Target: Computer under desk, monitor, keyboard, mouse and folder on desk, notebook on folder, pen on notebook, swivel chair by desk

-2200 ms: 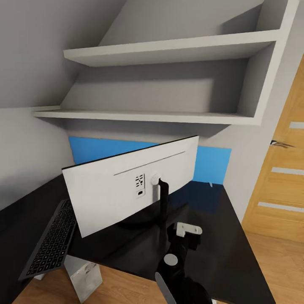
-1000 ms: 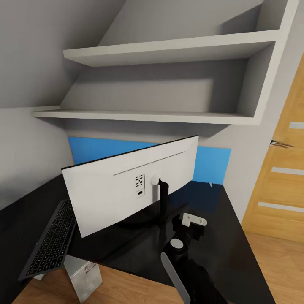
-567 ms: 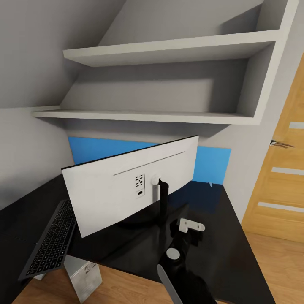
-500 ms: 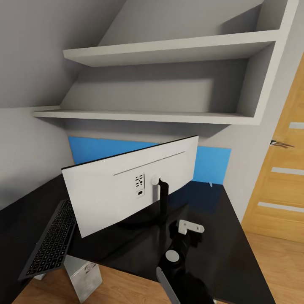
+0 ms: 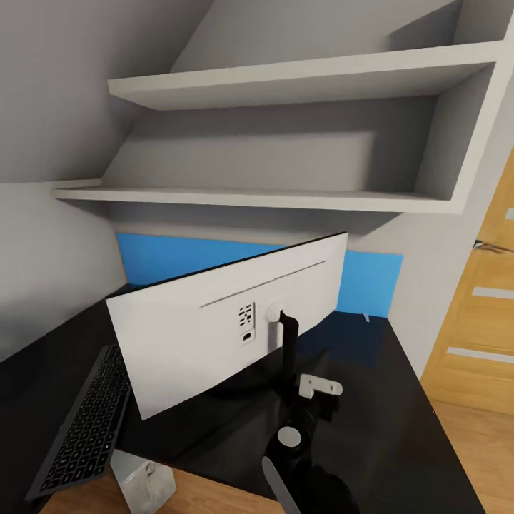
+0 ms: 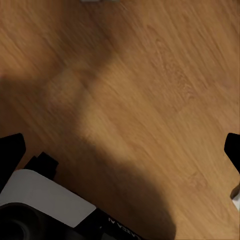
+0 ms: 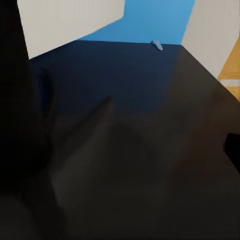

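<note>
The monitor stands on the black desk with its light grey back towards me and its black stand near the middle. Left of it the keyboard lies on the desk, its near end reaching past the desk's front edge. Below that edge shows the top of the grey-white computer. A small thin white foot juts out from the blue back panel. My right gripper hovers open over the desk just right of the stand. My left gripper is open above the wood floor.
Two white wall shelves hang above the desk. A wooden door stands at the right, and the desk's right edge runs towards it. Bare black desktop lies right of the monitor stand.
The whole view has shifted a little, so the camera moved. My right gripper reached slightly forward, then drew back to beside the monitor stand. The monitor and keyboard kept their places.
</note>
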`<state>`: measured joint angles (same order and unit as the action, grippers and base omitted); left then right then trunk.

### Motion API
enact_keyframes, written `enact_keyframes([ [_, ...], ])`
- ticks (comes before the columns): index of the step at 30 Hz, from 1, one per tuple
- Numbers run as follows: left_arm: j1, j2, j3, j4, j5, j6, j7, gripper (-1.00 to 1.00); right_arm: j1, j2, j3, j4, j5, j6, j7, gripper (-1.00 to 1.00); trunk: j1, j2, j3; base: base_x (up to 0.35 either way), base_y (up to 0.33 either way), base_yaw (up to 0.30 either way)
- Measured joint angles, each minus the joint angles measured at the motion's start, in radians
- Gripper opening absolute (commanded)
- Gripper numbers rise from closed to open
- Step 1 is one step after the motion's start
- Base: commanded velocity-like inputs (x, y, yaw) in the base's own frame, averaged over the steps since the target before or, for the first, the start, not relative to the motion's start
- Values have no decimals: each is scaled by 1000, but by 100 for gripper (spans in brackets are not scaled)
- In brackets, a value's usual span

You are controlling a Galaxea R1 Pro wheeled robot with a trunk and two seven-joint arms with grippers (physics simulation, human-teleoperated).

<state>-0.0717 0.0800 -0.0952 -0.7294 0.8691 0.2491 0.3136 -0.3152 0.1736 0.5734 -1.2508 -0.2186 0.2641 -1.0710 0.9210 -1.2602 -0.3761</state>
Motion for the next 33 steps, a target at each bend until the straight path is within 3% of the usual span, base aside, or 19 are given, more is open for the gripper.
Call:
enact_keyframes([
  [10, 0, 0, -1, 0, 0, 1, -1, 100, -1, 0, 1, 1, -1, 1, 2, 100, 0, 0, 0, 171, 130, 0],
  [33, 0, 0, -1, 0, -1, 0, 0, 100, -3, 0, 0, 2, -1, 3, 3, 100, 0, 0, 0, 14, 100, 0],
])
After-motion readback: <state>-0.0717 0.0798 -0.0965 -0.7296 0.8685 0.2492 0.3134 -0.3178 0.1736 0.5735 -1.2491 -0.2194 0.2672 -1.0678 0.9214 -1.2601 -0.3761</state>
